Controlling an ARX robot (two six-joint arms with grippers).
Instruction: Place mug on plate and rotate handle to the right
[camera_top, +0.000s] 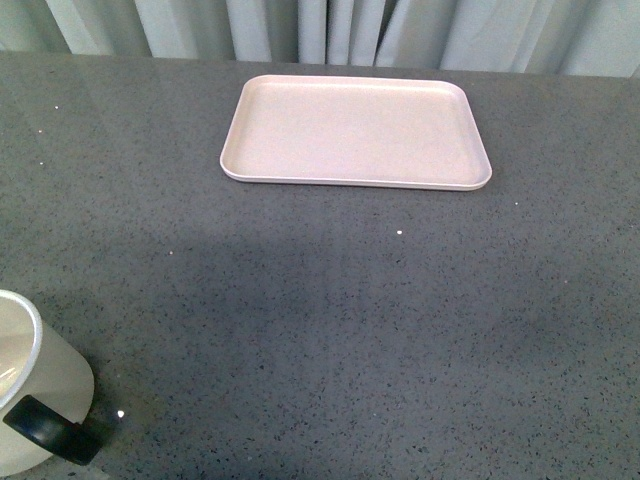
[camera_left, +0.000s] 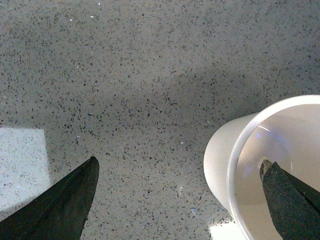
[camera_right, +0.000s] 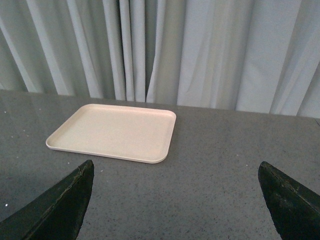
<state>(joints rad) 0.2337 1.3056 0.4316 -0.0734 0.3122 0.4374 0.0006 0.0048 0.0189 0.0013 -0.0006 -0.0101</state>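
While the mug (camera_top: 40, 385) stands upright at the worktop's (camera_top: 350, 330) near left, its handle (camera_top: 50, 430) toward the robot and well apart from the far plate (camera_top: 355, 130), the left hand (camera_left: 178, 164) is spread, one finger (camera_left: 285, 200) over the mug's mouth. The right hand (camera_right: 175, 166) is spread too.

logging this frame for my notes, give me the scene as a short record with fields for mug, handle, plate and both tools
mug: white, upright on the grey table, near left corner of the front view, not on the plate
handle: black, on the mug's near side
plate: pale pink, empty, far middle of the table
left tool: open, one finger over the mug's mouth, the other outside its wall
right tool: open, holding nothing, facing the plate
task state: mug not yet lifted
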